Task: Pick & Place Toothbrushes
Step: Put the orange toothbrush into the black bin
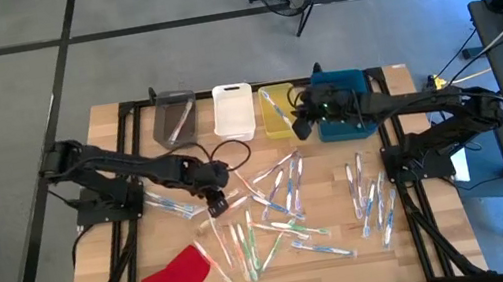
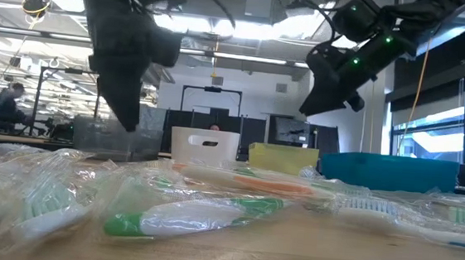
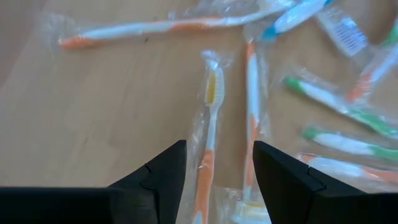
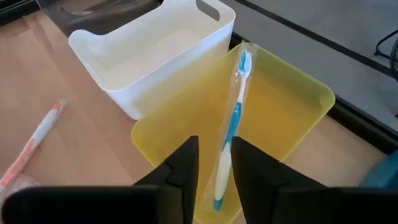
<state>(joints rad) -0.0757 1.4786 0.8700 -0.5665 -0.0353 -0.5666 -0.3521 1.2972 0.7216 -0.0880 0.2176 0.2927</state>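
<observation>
Spanning the whole scene is the pale wooden slatted table [image 1: 128,130], with four rectangular bins along its far edge: a smoky clear one [image 1: 173,118], a white plastic one [image 1: 233,111], a translucent yellow one [image 1: 277,115] and a teal one [image 1: 342,104] furthest right. Scattered over the table's middle and right are the slim plastic toothbrushes in clear wrappers [image 1: 279,220], white with green, orange, pink or blue parts, and a flat red cloth-like piece [image 1: 178,278] lies near the left front corner.

The right gripper [image 4: 214,163] hangs over the yellow bin with a blue-and-white wrapped toothbrush [image 4: 232,121] slanting across it, its lower end by the narrowly parted fingers; whether they pinch it or are letting go I cannot tell. The left gripper [image 3: 215,163] hovers low over the central pile, jaws apart and empty, straddling the line of an orange-and-white wrapped toothbrush [image 3: 209,127].

These brushes look very light and stiff, but the film around them is likely slick and crinkly, so a grip may slide. Taking one across the middle of the handle seems safest, squarely, with neighbouring wrappers kept clear of the fingers.
</observation>
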